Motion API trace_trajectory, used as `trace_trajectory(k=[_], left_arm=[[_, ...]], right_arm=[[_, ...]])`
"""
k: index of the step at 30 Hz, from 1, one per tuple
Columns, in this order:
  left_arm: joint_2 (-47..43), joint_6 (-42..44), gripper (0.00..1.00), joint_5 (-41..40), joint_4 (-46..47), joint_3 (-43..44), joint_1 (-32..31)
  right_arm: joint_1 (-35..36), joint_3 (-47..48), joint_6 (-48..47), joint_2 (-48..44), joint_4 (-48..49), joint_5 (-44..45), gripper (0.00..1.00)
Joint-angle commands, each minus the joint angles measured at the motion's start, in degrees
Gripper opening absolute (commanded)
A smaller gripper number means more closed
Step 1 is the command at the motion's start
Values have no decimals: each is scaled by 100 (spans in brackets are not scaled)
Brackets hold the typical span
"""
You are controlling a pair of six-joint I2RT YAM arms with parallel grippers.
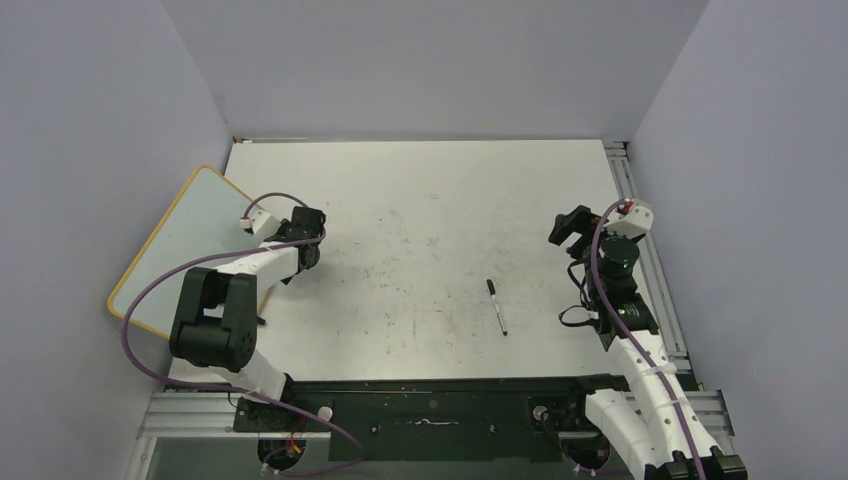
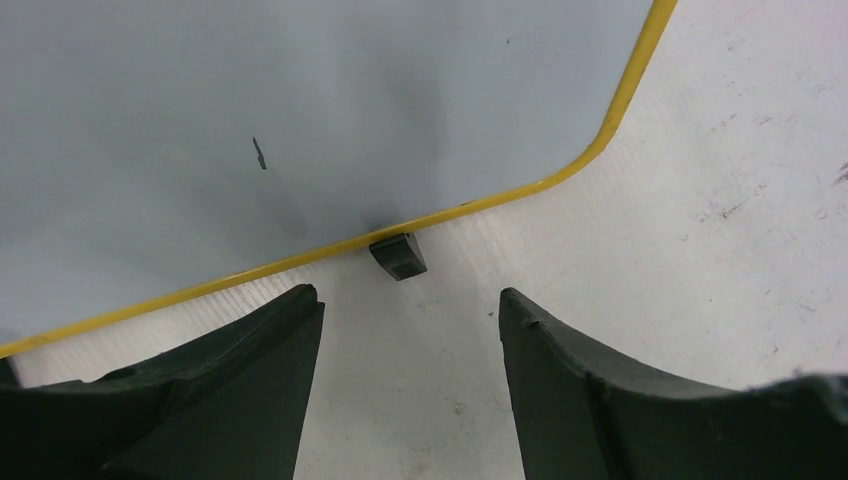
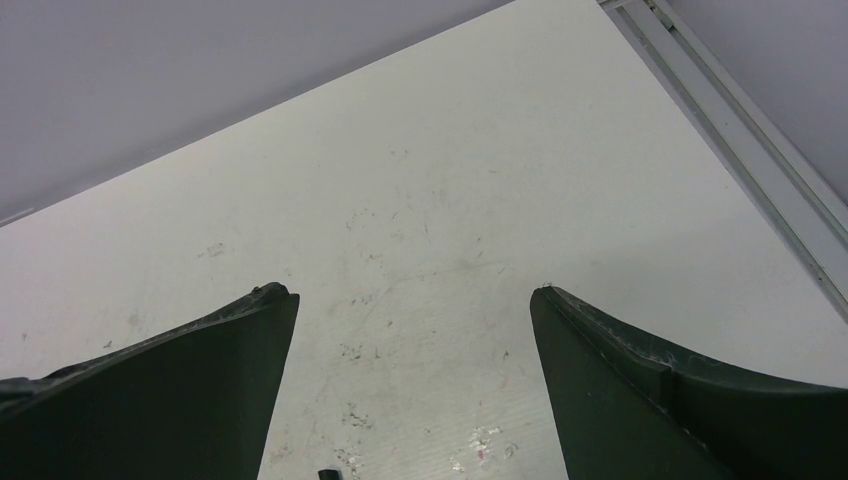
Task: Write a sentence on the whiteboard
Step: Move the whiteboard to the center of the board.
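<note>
The whiteboard (image 1: 190,240), pale grey with a yellow rim, lies at the table's left edge. In the left wrist view the whiteboard (image 2: 300,120) fills the upper left, and one black foot (image 2: 398,255) sits under its rim. No sentence shows on it, only a short black mark (image 2: 260,153). My left gripper (image 1: 308,254) hovers beside the board's right edge; the left gripper (image 2: 410,300) is open, with bare table between its fingers. A black marker (image 1: 497,306) lies on the table right of centre. My right gripper (image 1: 566,228) is open and empty, up and to the right of the marker.
The scuffed white tabletop (image 1: 430,220) is enclosed by grey walls at the back and both sides. An aluminium rail (image 1: 650,260) runs along the right edge. The marker's end (image 3: 328,473) peeks in at the bottom of the right wrist view.
</note>
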Motion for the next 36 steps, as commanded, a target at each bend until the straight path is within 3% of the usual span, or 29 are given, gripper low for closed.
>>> trace_trajectory(k=[1,24,36], left_arm=[[72,-252,61,-213,47,178,46],[851,-694,48,-85,-576,854,352],[766,-806,24,-90,-558,746,387]], right_arm=[[4,95,9,79,408,-53,90],[6,67,-19,125,410,-127,90],[13,49,-67,116,399,-94,90]])
